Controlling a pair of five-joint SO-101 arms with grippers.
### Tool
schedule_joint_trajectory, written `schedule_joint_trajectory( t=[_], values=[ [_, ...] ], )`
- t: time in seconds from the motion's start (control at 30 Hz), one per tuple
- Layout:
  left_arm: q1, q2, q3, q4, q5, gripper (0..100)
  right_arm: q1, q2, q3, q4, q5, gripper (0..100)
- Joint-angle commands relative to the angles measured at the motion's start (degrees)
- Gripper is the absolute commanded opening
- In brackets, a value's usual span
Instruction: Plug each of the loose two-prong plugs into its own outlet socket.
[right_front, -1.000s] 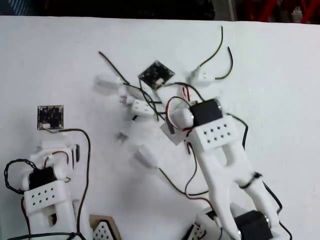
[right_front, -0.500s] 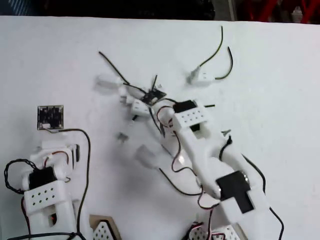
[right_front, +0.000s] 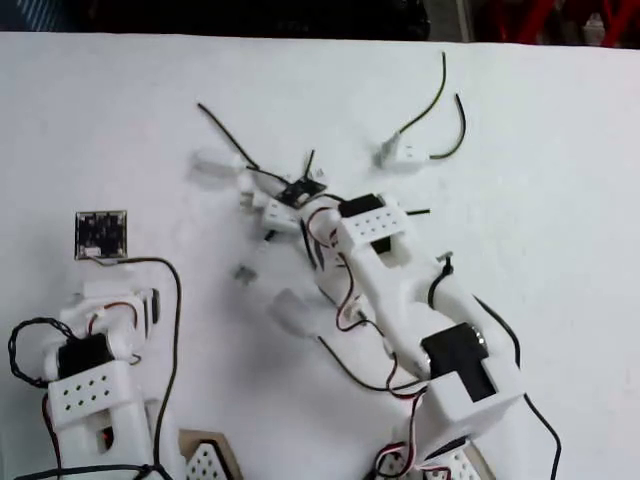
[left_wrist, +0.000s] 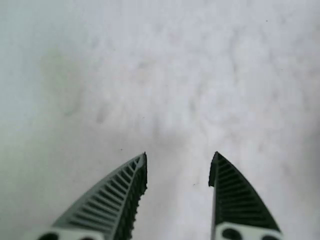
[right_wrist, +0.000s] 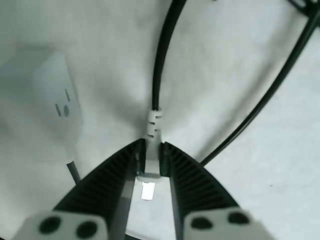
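My right gripper (right_wrist: 152, 145) is shut on a small white two-prong plug (right_wrist: 152, 126), whose black cord (right_wrist: 162, 55) runs away from the fingertips. Close beside it lies a white outlet socket (right_wrist: 56, 102) with its two slots facing up. From above, the right arm (right_front: 375, 228) stretches over a cluster of white plugs and cords (right_front: 268, 207). Another white socket block (right_front: 295, 313) lies nearer the arms, and a plug with black cords (right_front: 400, 153) lies at the back right. My left gripper (left_wrist: 177, 160) hangs open over bare table.
The left arm (right_front: 92, 350) sits at the front left with its camera board (right_front: 101, 234) ahead of it. A pale socket block (right_front: 210, 165) and a small loose piece (right_front: 243, 272) lie left of the cluster. Black cords (right_front: 345, 365) trail under the right arm.
The right arm has swung left and dropped low over the plug cluster, its wrist turned over. The left arm has not moved.
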Motion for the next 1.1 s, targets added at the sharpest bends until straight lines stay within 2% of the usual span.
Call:
schedule_joint_trajectory(
  t=[0.0, 0.23, 0.57, 0.83, 1.07],
  values=[
    [-0.2, -1.1, -0.3, -1.1, 0.1, 21, 0.4, 0.7, -0.2, 1.3, 0.3, 1.8],
    [-0.2, -1.1, -0.3, -1.1, 0.1, 21, 0.4, 1.1, -0.2, 3.6, 0.3, 6.6],
    [-0.2, -1.1, -0.3, -1.1, 0.1, 21, 0.5, 0.4, -0.2, 3.7, 0.4, 1.6],
    [-0.2, -1.1, -0.3, -1.1, 0.1, 21, 0.4, -3.9, -0.2, 7.3, 0.4, 6.4],
    [-0.2, -1.1, -0.3, -1.1, 0.1, 21, 0.4, -3.8, 0.0, 7.3, 0.4, 6.6]
  ],
)
